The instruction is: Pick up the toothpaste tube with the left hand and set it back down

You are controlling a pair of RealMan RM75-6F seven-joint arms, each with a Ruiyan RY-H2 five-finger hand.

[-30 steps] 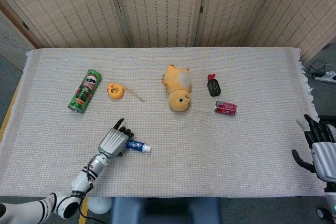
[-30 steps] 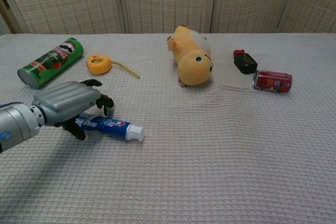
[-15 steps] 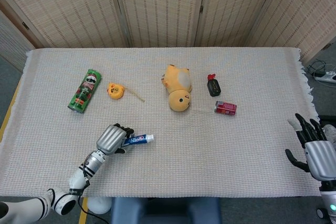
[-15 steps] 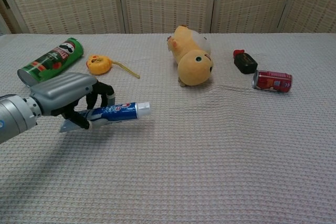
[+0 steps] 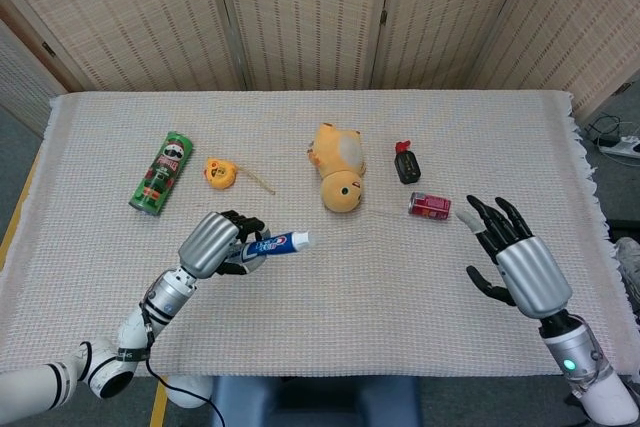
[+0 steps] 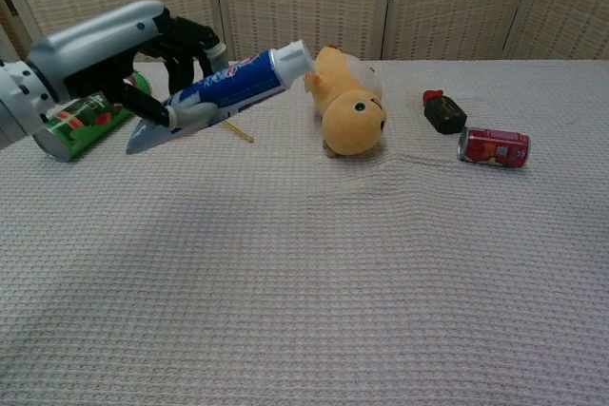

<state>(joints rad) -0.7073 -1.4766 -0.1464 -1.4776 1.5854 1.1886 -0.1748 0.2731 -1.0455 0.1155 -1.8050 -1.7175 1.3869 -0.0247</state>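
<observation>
My left hand [image 5: 215,244] [image 6: 124,49] grips the blue and white toothpaste tube [image 5: 277,243] [image 6: 228,88] near its flat end and holds it well above the cloth. The white cap points right, slightly upward. My right hand [image 5: 520,265] hovers over the right side of the table with its fingers spread and nothing in it. The chest view does not show the right hand.
A green chips can [image 5: 160,173] [image 6: 81,115] and a yellow tape measure [image 5: 219,172] lie at the left. A yellow plush toy [image 5: 340,167] [image 6: 348,104], a black object [image 5: 406,163] [image 6: 443,110] and a red can [image 5: 429,206] [image 6: 493,146] lie mid-right. The white cloth [image 5: 330,317] covers the table.
The left hand has closed on the tube and lifted it off the cloth, high above the table. The right hand has risen and moved in over the table's right side.
</observation>
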